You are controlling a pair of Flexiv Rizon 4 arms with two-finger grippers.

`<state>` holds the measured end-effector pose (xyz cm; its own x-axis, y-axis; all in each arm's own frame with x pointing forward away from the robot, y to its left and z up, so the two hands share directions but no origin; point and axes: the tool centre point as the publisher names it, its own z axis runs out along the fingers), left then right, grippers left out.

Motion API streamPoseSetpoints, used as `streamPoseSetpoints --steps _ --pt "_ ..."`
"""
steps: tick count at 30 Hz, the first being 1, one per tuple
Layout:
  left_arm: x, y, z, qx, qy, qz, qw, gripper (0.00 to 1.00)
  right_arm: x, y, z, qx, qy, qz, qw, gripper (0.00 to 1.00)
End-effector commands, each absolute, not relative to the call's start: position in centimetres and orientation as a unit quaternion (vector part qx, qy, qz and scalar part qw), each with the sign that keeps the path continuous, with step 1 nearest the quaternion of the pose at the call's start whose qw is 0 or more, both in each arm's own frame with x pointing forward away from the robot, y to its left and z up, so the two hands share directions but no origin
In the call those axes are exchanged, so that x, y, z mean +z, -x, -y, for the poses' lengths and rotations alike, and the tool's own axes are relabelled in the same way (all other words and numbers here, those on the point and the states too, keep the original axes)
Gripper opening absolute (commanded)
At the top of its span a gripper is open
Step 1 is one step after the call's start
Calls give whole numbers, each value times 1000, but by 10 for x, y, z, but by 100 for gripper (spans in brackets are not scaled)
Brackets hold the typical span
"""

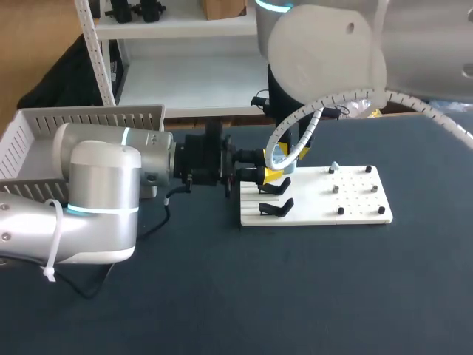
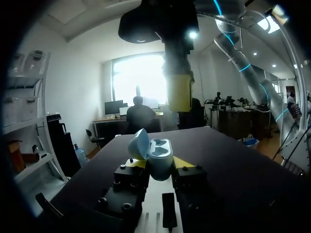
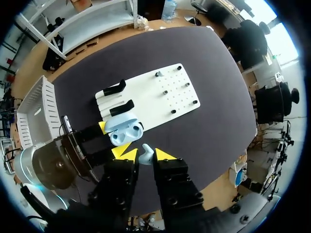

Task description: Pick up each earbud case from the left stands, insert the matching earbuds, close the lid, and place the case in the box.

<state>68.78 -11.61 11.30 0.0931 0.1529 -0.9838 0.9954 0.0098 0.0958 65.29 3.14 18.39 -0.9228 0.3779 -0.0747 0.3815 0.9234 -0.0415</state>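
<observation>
Left gripper (image 2: 160, 169) is clamped on the open blue case (image 2: 160, 151), lid up, just beside the stands (image 3: 116, 89). Right gripper (image 3: 144, 156) pinches an earbud (image 3: 146, 152) just above it. Best now, I'd say: line the earbud up with its matching well, descend slowly, and release only once it's seated.

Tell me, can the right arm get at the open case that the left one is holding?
Probably yes. The left gripper holds the case with its lid swung open, and the right gripper, shut on an earbud, hangs just above it with nothing between them.
</observation>
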Motion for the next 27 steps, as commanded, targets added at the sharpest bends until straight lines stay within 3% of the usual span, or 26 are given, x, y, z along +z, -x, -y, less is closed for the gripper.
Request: streamPoseSetpoints --steps 1,27 --pt "112 -686 117 -430 -554 -518 491 0 183 -655 -36 -29 -193 -980 38 0" --pt "112 -686 117 -430 -554 -518 491 0 170 -673 -43 -36 -203 -978 36 0"
